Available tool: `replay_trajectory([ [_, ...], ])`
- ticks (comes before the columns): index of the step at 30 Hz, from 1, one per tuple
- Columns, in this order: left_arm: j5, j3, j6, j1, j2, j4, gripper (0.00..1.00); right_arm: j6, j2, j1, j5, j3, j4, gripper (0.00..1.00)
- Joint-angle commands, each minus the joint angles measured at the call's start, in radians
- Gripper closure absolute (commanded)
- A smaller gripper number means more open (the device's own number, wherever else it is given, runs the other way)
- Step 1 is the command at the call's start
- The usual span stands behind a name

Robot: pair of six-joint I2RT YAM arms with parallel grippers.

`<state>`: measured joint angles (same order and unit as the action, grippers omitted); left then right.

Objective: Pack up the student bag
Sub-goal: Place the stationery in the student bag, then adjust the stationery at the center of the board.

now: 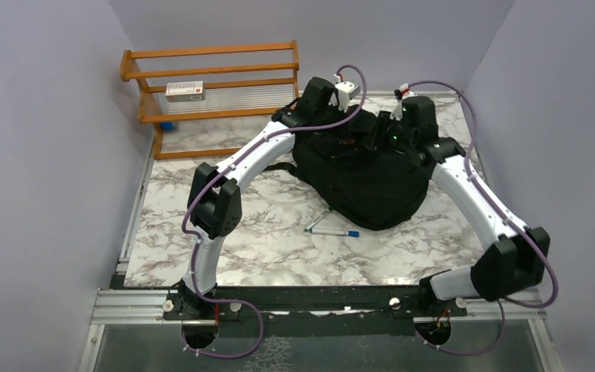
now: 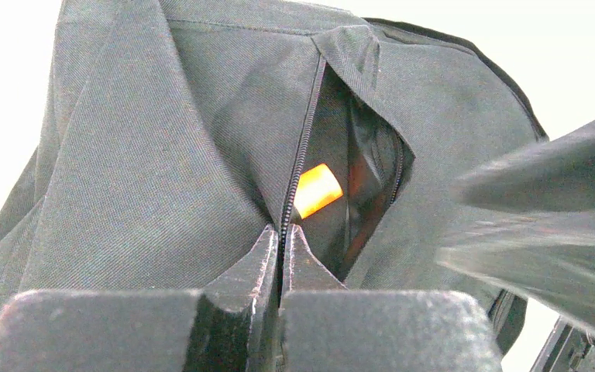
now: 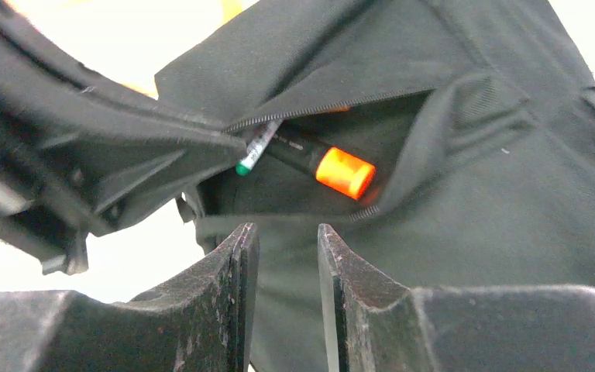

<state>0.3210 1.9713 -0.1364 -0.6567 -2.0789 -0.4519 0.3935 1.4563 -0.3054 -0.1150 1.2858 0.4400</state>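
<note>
Top external shows the bag (image 1: 360,186) slumped on the table (image 1: 279,248) in the upper centre of the frame. Both arms meet over its top edge, and a blue-tipped pen (image 1: 339,232) lies just below it. In the left wrist view the left gripper (image 2: 283,260), at lower centre, is clenched on the zip edge of a pocket and holds the mouth apart. In the right wrist view the right gripper (image 3: 288,263) stands released with nothing between its jaws, facing that mouth. Inside lie an orange-capped marker (image 3: 345,172) and a green-tipped pen (image 3: 257,147). The bag looks limp, likely to sag and fold rather than keep its shape. The firmest hold is probably the doubled zip seam, and if that were let go the pocket would likely fall closed.
</note>
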Motion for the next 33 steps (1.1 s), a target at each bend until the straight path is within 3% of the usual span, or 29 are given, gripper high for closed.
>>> replay_trajectory([
  [1, 0.010, -0.005, 0.002, -0.001, 0.047, 0.058, 1.00, -0.054, -0.182, 0.004, 0.084, -0.071, 0.028, 0.62],
  [5, 0.010, -0.026, 0.003, 0.009, 0.049, 0.076, 1.00, -0.015, -0.315, -0.007, 0.070, -0.138, 0.104, 0.63],
  [8, 0.015, -0.038, 0.001, 0.019, 0.053, 0.086, 1.00, 0.071, -0.399, -0.082, 0.078, -0.212, 0.113, 0.63],
  [14, 0.027, -0.046, -0.002, 0.038, 0.056, 0.100, 1.00, 0.231, -0.388, -0.509, 0.355, -0.290, 0.120, 0.62],
  [17, 0.031, -0.046, 0.000, 0.044, 0.057, 0.102, 1.00, 0.275, -0.340, -0.657, 0.413, -0.318, 0.123, 0.63],
  [21, 0.040, -0.061, -0.002, 0.048, 0.063, 0.106, 1.00, 0.216, -0.266, -0.746, 0.329, -0.400, 0.024, 0.62],
  [27, 0.034, -0.100, 0.017, 0.048, 0.090, 0.112, 1.00, 0.040, -0.179, -0.755, 0.280, -0.461, -0.084, 0.55],
  [33, 0.028, -0.113, 0.025, 0.048, 0.098, 0.113, 1.00, -0.192, -0.090, -0.753, 0.331, -0.421, -0.102, 0.37],
])
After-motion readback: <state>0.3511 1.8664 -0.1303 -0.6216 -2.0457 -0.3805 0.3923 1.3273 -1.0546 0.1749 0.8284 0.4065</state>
